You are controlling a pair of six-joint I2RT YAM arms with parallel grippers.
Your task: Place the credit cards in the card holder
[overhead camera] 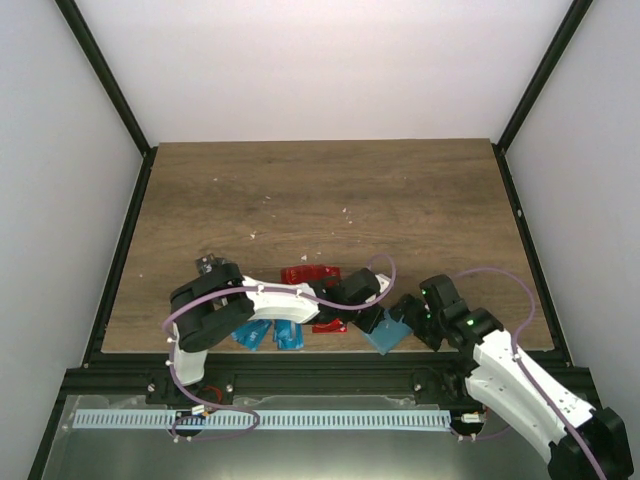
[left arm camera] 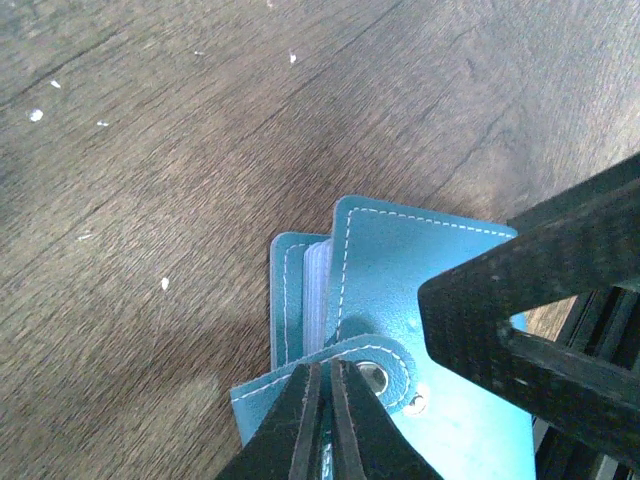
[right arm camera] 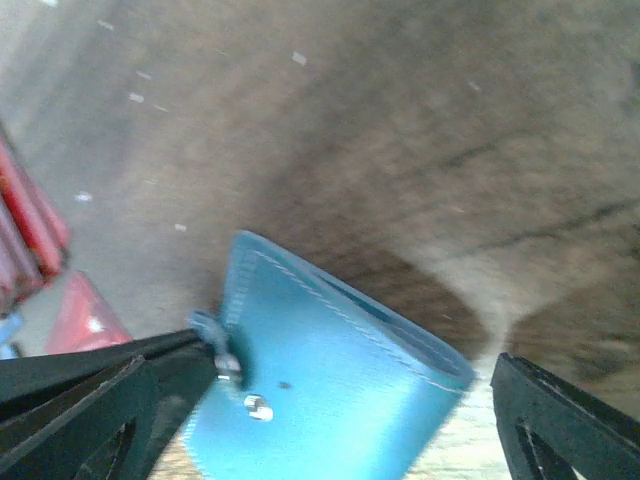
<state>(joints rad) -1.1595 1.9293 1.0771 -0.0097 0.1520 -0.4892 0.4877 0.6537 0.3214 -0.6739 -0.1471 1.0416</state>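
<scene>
1. Card holder (left arm camera: 420, 270) sits between the left gripper (left arm camera: 325, 375) and the right gripper (right arm camera: 320, 370).
2. Left gripper is pinched tight on the holder's snap tab (left arm camera: 360, 355).
3. Right gripper stands spread wide, fingers either side of the holder, gripping nothing.

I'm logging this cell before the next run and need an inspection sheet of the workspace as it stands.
Surface: wooden table, brown grain.
Job's things: teal card holder near the front edge; red credit cards and blue credit cards loose to its left.
Clutter: small white specks.
Grippers: left gripper shut on the card holder's snap tab; right gripper open, fingers either side of the card holder.
Cables: purple cables looped along both arms.
Surroundings: white walls, black frame posts.
</scene>
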